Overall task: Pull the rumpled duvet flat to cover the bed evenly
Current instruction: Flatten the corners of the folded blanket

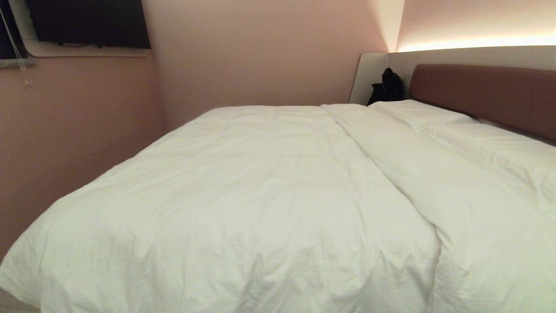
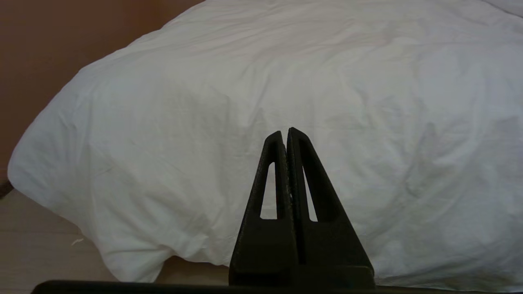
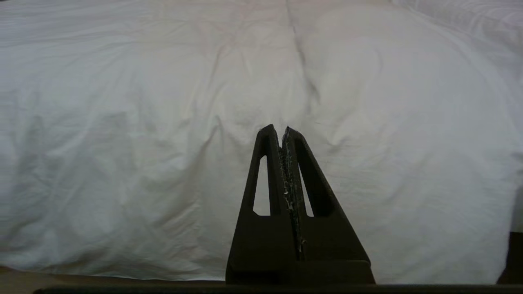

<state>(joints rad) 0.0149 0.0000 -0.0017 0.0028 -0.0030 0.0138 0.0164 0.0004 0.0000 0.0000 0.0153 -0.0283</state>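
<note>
The white puffy duvet (image 1: 243,195) lies spread over the bed, hanging down its near side, with a long fold (image 1: 382,174) running toward the headboard end. The brown headboard (image 1: 482,93) of the bed stands at the right. Neither arm shows in the head view. My left gripper (image 2: 284,131) is shut on nothing, held short of the duvet (image 2: 253,102) near its hanging corner. The right gripper (image 3: 278,128) is also shut and empty, facing the duvet's draped side (image 3: 204,122); whether it touches the cloth I cannot tell.
Two white pillows (image 1: 417,112) lie along the headboard. A black bag (image 1: 388,87) sits in the far corner beside the bed. A pink wall (image 1: 78,130) runs close along the bed's left side. Pale floor (image 2: 36,245) shows below the duvet corner.
</note>
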